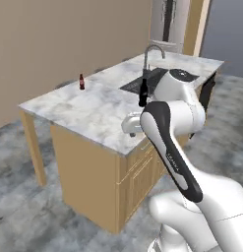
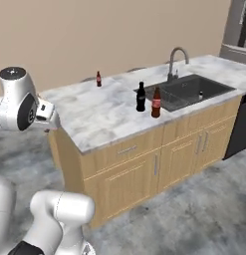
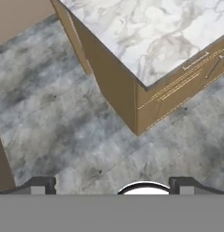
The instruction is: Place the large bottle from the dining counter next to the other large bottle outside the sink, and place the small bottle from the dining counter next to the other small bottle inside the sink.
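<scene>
Marble dining counter [image 2: 104, 112] (wooden base) — grey mottled floor [image 2: 194, 209].

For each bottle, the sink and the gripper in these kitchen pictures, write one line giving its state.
large bottle: upright on the counter, beside the black one, outside the sink.
other large bottle: upright by the sink's edge.
small bottle: upright, far side of the dining counter.
sink: faucet not running.
gripper: open, empty, over the floor.
</scene>
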### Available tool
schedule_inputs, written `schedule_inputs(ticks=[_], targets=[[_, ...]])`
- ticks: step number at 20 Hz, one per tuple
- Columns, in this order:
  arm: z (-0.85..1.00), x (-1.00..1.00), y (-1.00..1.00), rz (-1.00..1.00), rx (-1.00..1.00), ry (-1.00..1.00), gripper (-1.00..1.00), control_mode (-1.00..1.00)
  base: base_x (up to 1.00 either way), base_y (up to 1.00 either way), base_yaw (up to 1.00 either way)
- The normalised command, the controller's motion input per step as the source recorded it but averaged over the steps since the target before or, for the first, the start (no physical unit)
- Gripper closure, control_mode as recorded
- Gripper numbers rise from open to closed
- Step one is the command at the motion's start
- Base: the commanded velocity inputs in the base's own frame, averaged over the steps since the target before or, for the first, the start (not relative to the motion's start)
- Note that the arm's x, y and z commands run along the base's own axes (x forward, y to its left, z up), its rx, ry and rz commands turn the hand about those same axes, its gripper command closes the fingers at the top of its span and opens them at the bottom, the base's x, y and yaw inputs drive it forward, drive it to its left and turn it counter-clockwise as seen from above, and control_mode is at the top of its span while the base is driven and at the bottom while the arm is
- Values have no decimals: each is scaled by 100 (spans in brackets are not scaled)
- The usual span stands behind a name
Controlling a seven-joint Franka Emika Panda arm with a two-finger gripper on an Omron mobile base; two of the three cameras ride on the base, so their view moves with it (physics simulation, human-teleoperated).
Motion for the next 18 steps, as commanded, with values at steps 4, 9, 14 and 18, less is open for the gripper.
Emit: schedule_inputs(ticks=[4,9,14,18], targets=[[0,0,0,0,0,0,-100,100,82,100,-54],[0,0,0,0,0,0,-100,100,72,100,-50],[0,0,0,0,0,0,-100,100,42,100,-41],[0,0,0,0,0,0,-100,100,28,100,-36]])
